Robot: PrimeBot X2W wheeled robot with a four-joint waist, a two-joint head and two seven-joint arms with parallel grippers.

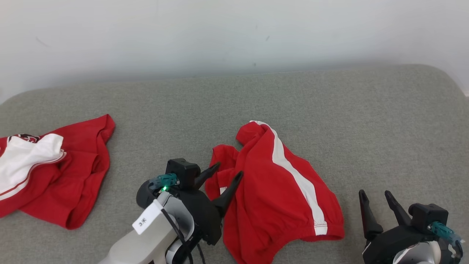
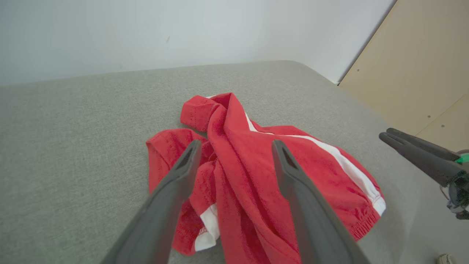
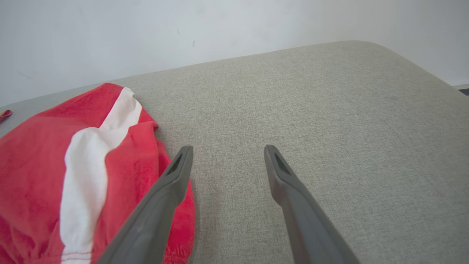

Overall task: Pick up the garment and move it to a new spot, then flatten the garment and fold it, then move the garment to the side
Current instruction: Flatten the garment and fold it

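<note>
1. The red garment [image 1: 278, 190], white stripe down one side, lies crumpled at lower centre of the head view on the grey cushion [image 1: 366, 121].
2. The left gripper [image 1: 229, 169] hovers over its left edge, jaws spread and holding nothing. At lower right, the right gripper [image 1: 374, 193] is likewise released, just beside the cloth.
3. Probably light, limp and grippy knit — pinch a bunched fold or the gathered edge, not the flat middle.
</note>
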